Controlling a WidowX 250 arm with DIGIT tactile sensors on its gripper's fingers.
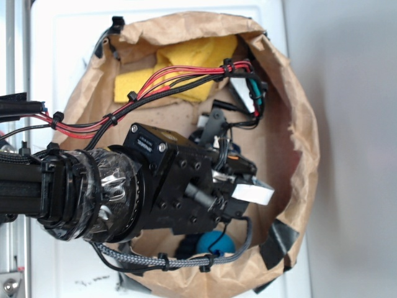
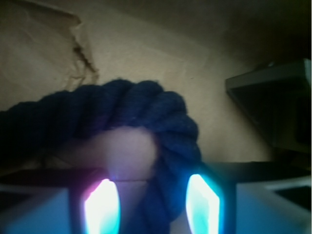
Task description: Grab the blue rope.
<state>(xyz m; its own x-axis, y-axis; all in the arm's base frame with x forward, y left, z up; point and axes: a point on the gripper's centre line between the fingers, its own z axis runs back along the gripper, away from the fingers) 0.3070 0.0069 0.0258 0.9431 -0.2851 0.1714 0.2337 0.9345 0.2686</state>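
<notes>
Glowing at the bottom of your wrist view, the two bright fingertips [image 2: 102, 207] of the black gripper [image 2: 152, 207] stand apart, and one leg of the thick, dark navy twisted-strand rope [image 2: 146, 114] runs down between them. You cannot tell whether either pad touches it; a little space shows on both sides.

From the left edge of that frame the rope comes in dim and blurred, rises to a rounded bend at centre, then curves down on the right into the gap. Its strands read as fat, fuzzy spirals, clearest along the right of the bend. Crumpled brown paper [image 2: 44, 53] lies behind it, torn at upper left.

In your exterior view the taped black arm [image 1: 93, 192] reaches in from the left over a brown paper bag [image 1: 298, 112]. A yellow cloth [image 1: 186, 62] sits at upper centre, a small bright blue ball [image 1: 214, 243] at lower centre under the arm. The rope is hidden there.
</notes>
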